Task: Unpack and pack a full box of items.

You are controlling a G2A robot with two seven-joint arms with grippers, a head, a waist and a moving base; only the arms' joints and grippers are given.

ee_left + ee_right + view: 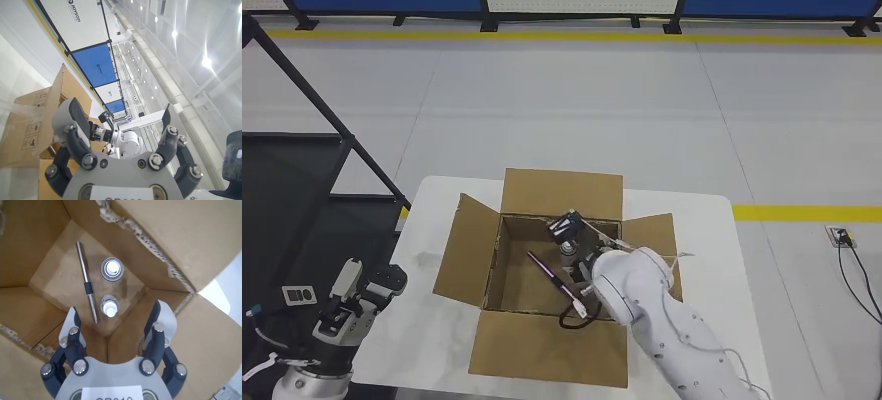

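Box (510,300) of brown cardboard, open, near the middle of the white table (704,232); 4 flaps (562,190) folded outward.

Left gripper (122,108): just off the table's left edge, toward the front corner, well apart from the box. Tilted upward toward the ceiling lights. Jaws spread wide, nothing between the pads (78,113).

Inside the box, on its floor, 3 items:
- metal rod (87,283) with a black band partway along it, lying flat and set diagonally across the floor, left of the other 2 in the top view.
- spray can (112,269), upright, white nozzle on top, standing beside the rod's upper half, a small gap between them.
- clear bottle (109,307) with a white cap, upright, just beside the rod's lower end and near 1 inner corner of the box. Apart from the can.

Right gripper (115,310): over the box opening on its right side, pointing down into it, above the bottle. Jaws wide apart, holding nothing, touching none of the 3 items.
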